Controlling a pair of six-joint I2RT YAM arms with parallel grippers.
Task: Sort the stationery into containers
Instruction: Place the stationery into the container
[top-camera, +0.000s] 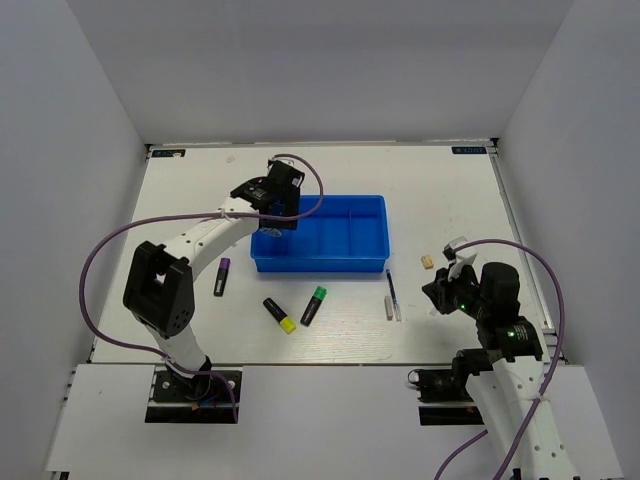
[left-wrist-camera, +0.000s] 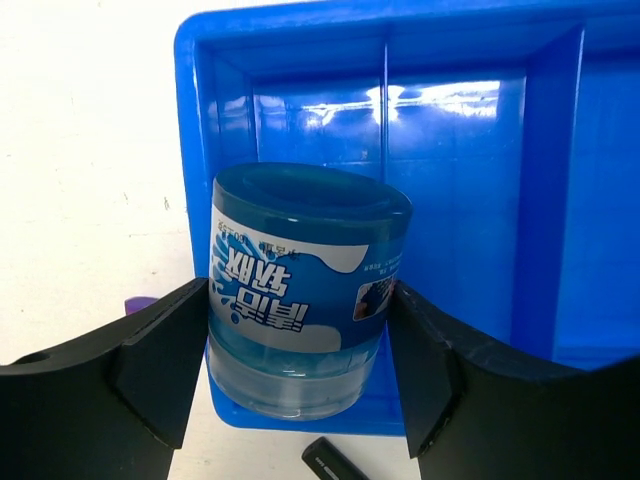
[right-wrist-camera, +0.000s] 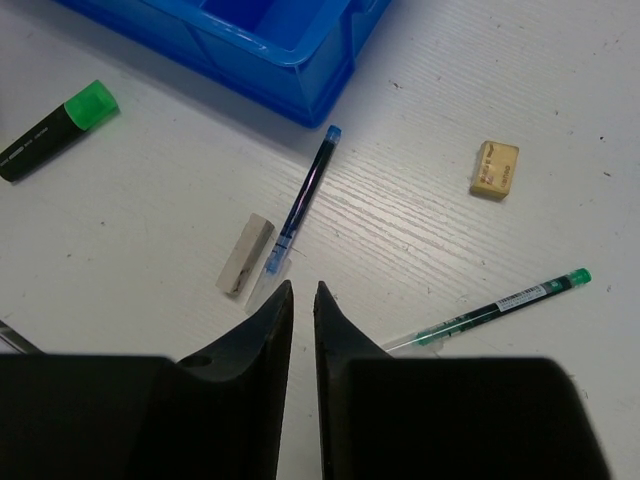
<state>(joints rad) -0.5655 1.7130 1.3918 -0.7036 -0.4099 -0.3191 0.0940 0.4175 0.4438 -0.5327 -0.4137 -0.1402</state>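
My left gripper (left-wrist-camera: 300, 330) is around the small blue-white bottle (left-wrist-camera: 300, 270) and holds it over the left end of the blue tray (left-wrist-camera: 450, 150), above its near wall. In the top view the left gripper (top-camera: 272, 215) is at the tray's (top-camera: 320, 266) left end. My right gripper (right-wrist-camera: 303, 290) is shut and empty, hovering just right of a thin dark blue pen (right-wrist-camera: 303, 198) and a short white stick (right-wrist-camera: 246, 254). A beige eraser (right-wrist-camera: 495, 168) lies to the right. A green-capped highlighter (right-wrist-camera: 55, 130) lies to the left.
A purple-capped highlighter (top-camera: 222, 277), a yellow-capped one (top-camera: 279, 314) and the green-capped one (top-camera: 314, 306) lie in front of the tray. A green-tipped pen (right-wrist-camera: 490, 309) lies right of my right gripper. White walls enclose the table.
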